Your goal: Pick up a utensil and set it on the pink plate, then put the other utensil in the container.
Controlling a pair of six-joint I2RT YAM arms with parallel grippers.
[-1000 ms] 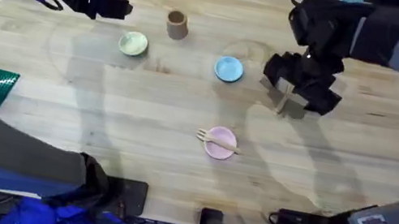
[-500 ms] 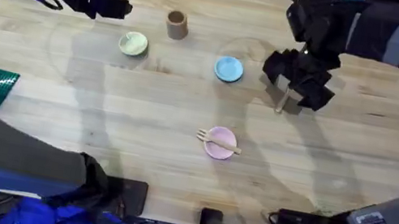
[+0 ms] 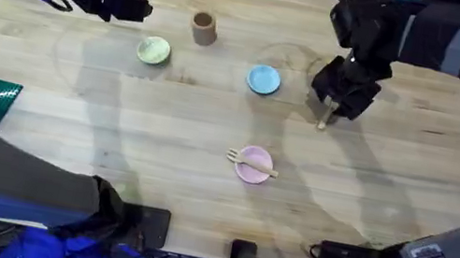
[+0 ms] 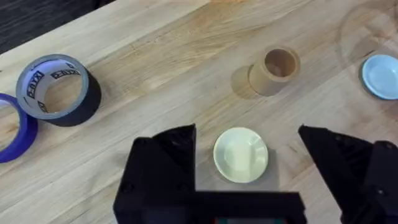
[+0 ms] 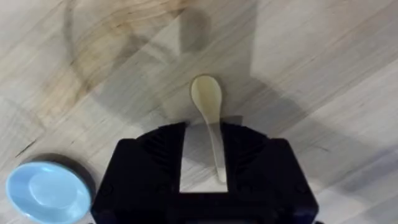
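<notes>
Two utensils lie apart: the fork point(image 3: 250, 161) rests across the pink plate point(image 3: 254, 166), while the spoon point(image 5: 210, 114) lies between the right claw's open fingers, right of the blue plate point(image 3: 263, 80). Bare tabletop point(image 3: 164, 127) separates that plate from the container point(image 3: 203, 28). The left claw point(image 4: 249, 180) hangs spread above the yellow plate point(image 4: 240, 155). Since a second ago the right claw has stayed at about the same spot.

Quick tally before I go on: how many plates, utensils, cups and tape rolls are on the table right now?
Plates: 3 (pink, blue, yellow)
Utensils: 2 (fork on the pink plate, spoon between the right claw's fingers)
Cups: 1 (brown cup)
Tape rolls: 2 (black, blue)
Total: 8
</notes>
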